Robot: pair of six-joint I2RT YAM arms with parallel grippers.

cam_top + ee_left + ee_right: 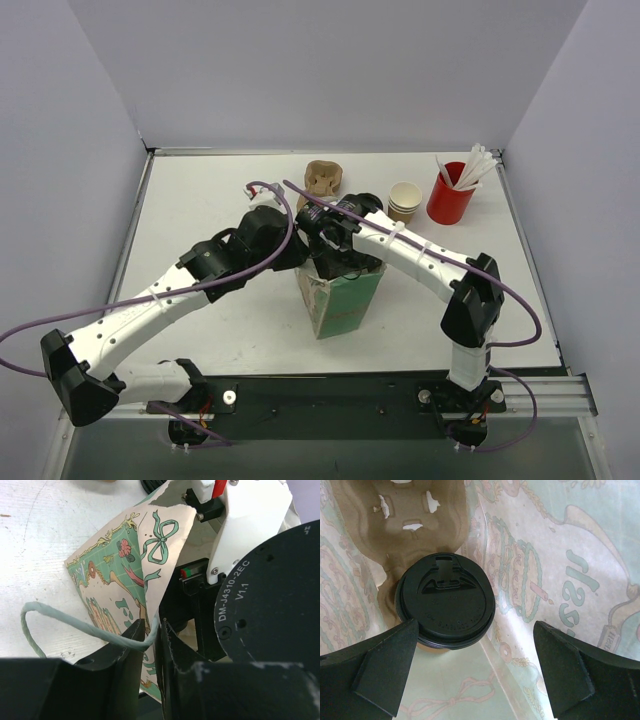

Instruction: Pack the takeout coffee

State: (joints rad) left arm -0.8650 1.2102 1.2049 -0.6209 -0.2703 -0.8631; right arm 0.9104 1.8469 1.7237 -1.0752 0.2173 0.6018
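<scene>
The takeout coffee (447, 600), a brown paper cup with a black lid, stands inside the green printed paper bag (345, 300), set in a brown pulp carrier (410, 515). My right gripper (475, 630) reaches down into the bag and is open. Its fingers stand wide, one beside the lid and the other off to the right, with nothing gripped between them. My left gripper (149, 627) is at the bag's top rim (120, 565). Its jaws are slightly parted, with the paper edge and the pale green cord handle (60, 617) between them. In the top view the coffee is hidden by the arms.
Another brown pulp carrier (323, 178) lies at the back of the table. A stack of tan lidless cups (404, 201) and a red cup with white sticks (450, 195) stand at the back right. The right arm's black motor housing (270, 605) fills the left wrist view's right side.
</scene>
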